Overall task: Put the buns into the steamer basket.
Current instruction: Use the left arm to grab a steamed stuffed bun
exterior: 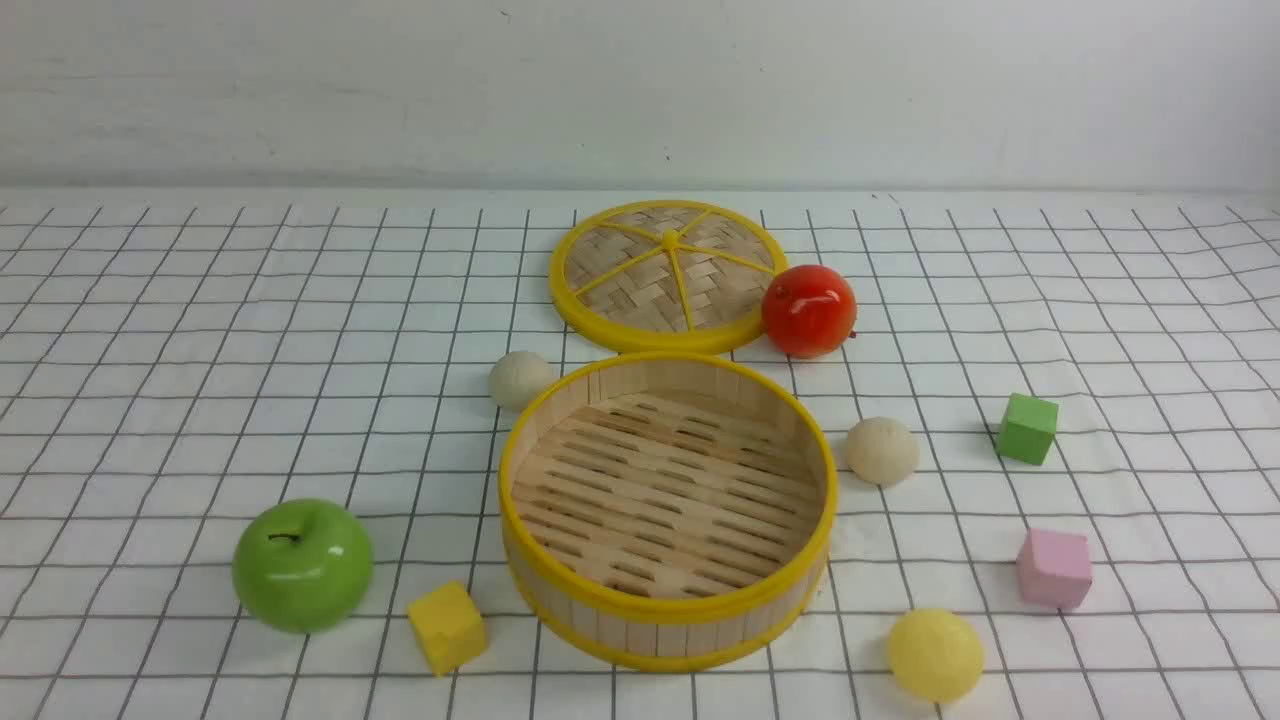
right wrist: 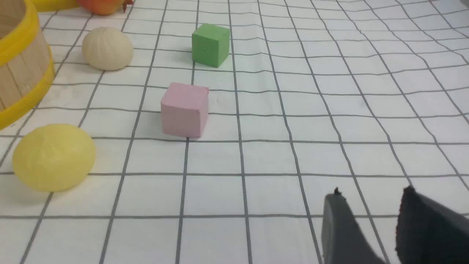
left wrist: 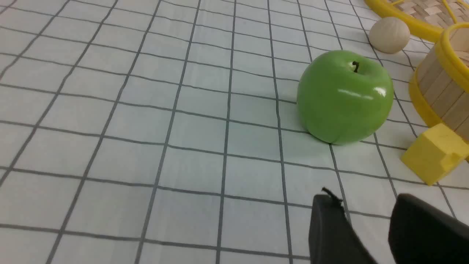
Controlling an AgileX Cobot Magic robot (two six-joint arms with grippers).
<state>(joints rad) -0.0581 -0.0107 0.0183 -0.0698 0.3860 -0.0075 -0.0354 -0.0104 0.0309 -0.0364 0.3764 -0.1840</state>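
Fingers of left arm (left wrist: pixel 331 231) parted, empty, right fingers (right wrist: pixel 340 234) likewise

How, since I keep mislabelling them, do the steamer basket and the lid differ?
The steamer basket is deep with a slatted floor; the lid is flat, woven, with yellow spokes. The basket sits nearer the robot, the lid behind it. Both are round, yellow-rimmed.

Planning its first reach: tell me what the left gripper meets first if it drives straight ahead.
Most likely the green apple, directly ahead of the left gripper; depth is unclear.
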